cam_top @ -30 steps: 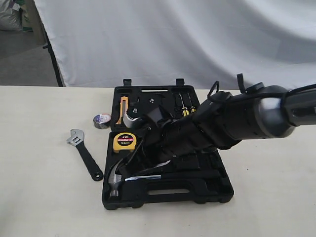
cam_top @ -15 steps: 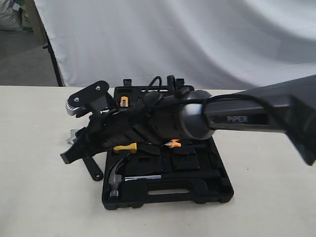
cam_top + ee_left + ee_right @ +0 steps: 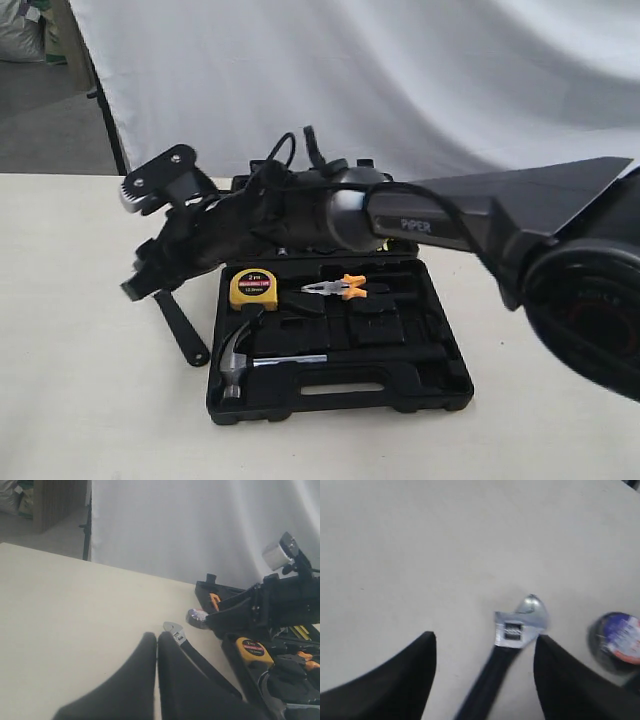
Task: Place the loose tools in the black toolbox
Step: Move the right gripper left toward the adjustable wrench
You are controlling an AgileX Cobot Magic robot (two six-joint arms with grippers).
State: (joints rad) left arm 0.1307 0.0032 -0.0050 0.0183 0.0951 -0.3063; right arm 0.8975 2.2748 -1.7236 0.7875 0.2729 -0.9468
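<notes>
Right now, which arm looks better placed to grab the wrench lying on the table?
The right. The right end effector hangs open over the wrench, whose silver head shows between its fingers. The left end effector is shut and not lined up around the wrench.

1 black-handled claw hammer (image 3: 232,362), 1 silver-jawed wrench (image 3: 517,627), 1 dark tape roll (image 3: 618,639), 1 yellow tape measure (image 3: 253,288), 1 orange-handled pliers (image 3: 338,289), 1 black plastic toolbox (image 3: 445,382).

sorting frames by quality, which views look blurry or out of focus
Right wrist view: soft throughout, adjustable wrench smeared, tape roll fuzzy. Left wrist view: left gripper a dark close-up blur, black toolbox sharper. Exterior view: claw hammer crisp, right arm blurred at its near housing.
</notes>
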